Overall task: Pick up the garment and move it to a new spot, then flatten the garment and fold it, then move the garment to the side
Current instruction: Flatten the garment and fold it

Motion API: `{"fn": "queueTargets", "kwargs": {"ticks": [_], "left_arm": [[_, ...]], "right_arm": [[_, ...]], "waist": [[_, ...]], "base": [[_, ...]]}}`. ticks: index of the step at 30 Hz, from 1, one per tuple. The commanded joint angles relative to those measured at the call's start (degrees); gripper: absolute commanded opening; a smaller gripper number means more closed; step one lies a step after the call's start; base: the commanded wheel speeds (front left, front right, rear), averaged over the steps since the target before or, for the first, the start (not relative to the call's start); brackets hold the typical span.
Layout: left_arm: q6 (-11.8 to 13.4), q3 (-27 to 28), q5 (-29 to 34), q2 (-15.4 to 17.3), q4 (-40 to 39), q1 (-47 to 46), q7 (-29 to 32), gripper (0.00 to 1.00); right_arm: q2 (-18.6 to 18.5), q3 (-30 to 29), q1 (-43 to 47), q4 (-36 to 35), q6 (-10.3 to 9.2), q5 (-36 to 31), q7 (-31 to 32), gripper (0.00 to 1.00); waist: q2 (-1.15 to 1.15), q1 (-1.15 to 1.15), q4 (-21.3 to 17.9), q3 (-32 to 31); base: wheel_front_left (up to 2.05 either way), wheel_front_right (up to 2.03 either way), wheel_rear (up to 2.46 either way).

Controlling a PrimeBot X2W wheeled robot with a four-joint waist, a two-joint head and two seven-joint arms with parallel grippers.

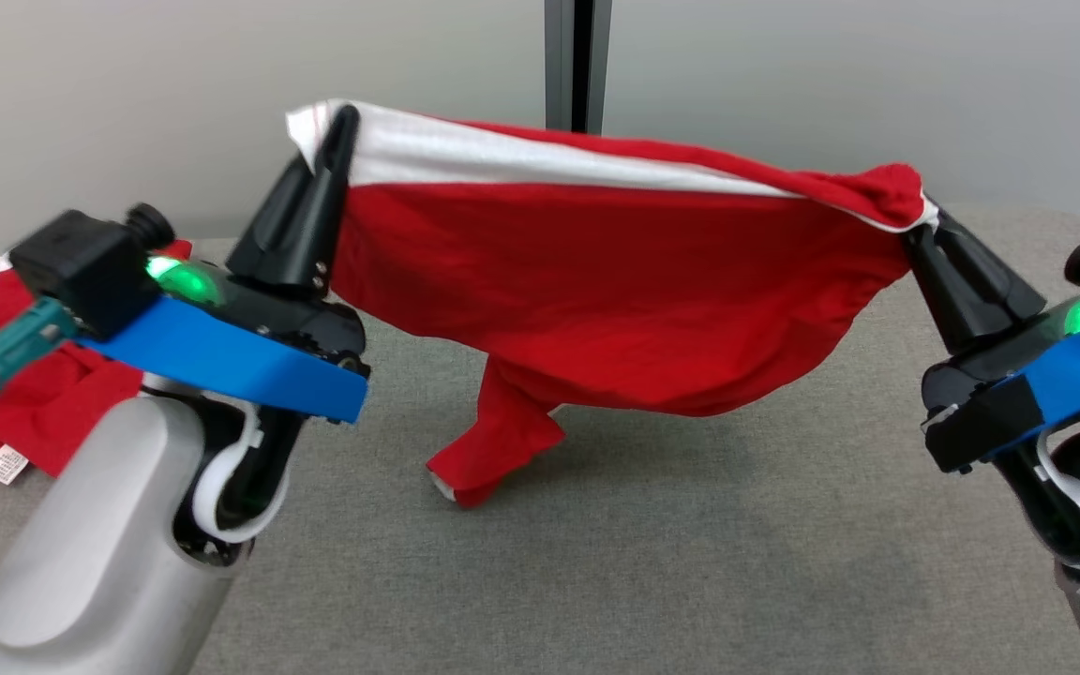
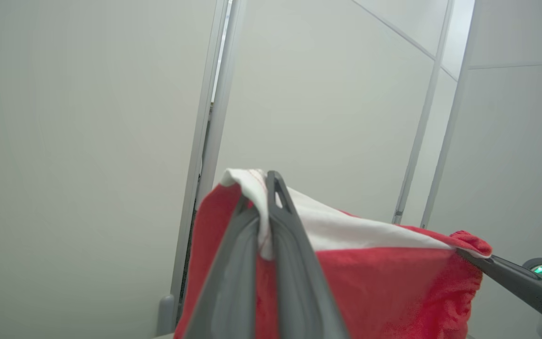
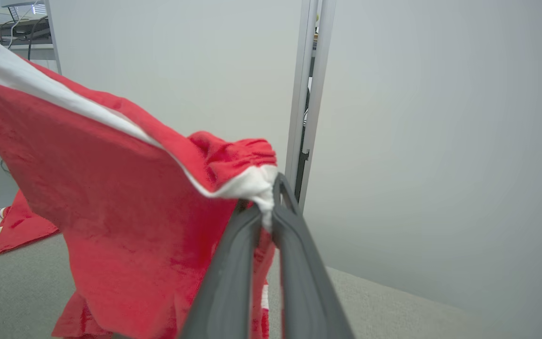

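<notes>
Much of the red garment (image 1: 615, 281) is hard to read. It is bunched where I grip it, its far face is turned away from my head camera, and I cannot tell the front from the back. My left gripper (image 1: 341, 122) is closed tight on the corner with the white band. My right gripper (image 1: 920, 230) is likewise pinched shut on the opposite, gathered end, where red cloth spills over the fingertips and hides them. The garment hangs stretched between the two, above the middle of the grey table (image 1: 690, 581), sagging in a broad belly. One sleeve (image 1: 493, 441) droops towards the table. I cannot tell whether its end rests on the surface or hangs just clear of it.

At the table's left edge lies a second red-and-white garment (image 1: 24, 394), crumpled. My left forearm and wrist camera cover much of it, and a small label shows at its near hem. My right arm is cut off by the frame's right edge.
</notes>
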Motion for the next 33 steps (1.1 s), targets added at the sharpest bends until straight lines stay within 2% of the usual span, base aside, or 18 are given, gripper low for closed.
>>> {"fn": "queueTargets", "kwargs": {"ticks": [1,7,10,13,21,25,26,28,29,33], "left_arm": [[1.26,1.39,0.66,1.67,-4.10,-1.24,0.64,0.00],[4.43,3.96,1.43,5.65,-14.51,-3.62,4.86,0.00],[5.32,4.80,1.46,6.79,-16.12,-5.17,6.48,0.00],[5.45,5.16,1.19,7.22,-15.23,-6.74,7.52,0.00],[3.24,5.19,4.63,6.69,-6.17,-17.86,6.41,0.00],[2.03,6.20,6.66,6.16,-0.37,-25.88,4.26,0.00],[2.03,6.20,6.66,6.16,-0.37,-25.88,4.26,0.00],[1.25,6.88,7.73,5.42,3.83,-31.00,1.64,0.00],[1.25,6.88,7.73,5.42,3.83,-31.00,1.64,0.00],[0.22,5.70,8.58,3.78,9.07,-33.68,-0.40,0.00]], "right_arm": [[0.02,-1.40,0.93,-4.80,0.00,-0.86,1.75,0.00],[2.35,-4.49,1.65,-16.65,0.00,0.56,7.99,0.00],[2.68,-5.19,0.98,-18.71,0.00,-0.20,10.56,0.00],[3.92,-5.08,-1.02,-17.73,0.00,-0.06,12.41,0.00],[8.40,-1.26,-15.30,-6.72,0.00,-0.67,12.50,0.00],[10.53,-1.63,-25.34,1.12,0.00,-4.73,9.23,0.00],[10.53,-1.63,-25.34,1.12,0.00,-4.73,9.23,0.00],[12.56,-2.95,-30.91,6.78,0.00,-8.47,5.44,0.00],[12.56,-2.95,-30.91,6.78,0.00,-8.47,5.44,0.00],[14.84,-2.79,-33.30,13.97,0.00,-13.10,1.02,0.00]], "waist": [[0.00,0.00,-0.37,-0.46],[0.00,0.00,-0.94,-0.14],[0.00,0.00,-1.11,1.35],[0.00,0.00,-1.23,3.70],[0.00,0.00,-2.09,12.11],[0.00,0.00,-2.71,16.23],[0.00,0.00,-2.71,16.23],[0.00,0.00,-2.91,18.96],[0.00,0.00,-2.91,18.96],[0.00,0.00,-2.71,22.74]], "base": [[0.00,0.00,0.00],[0.00,0.00,0.00],[0.00,0.00,0.00],[0.00,0.00,0.00],[0.00,0.00,0.00],[0.00,0.00,0.00],[0.00,0.00,0.00],[0.00,0.00,0.00],[0.00,0.00,0.00],[0.00,0.00,0.00]]}}
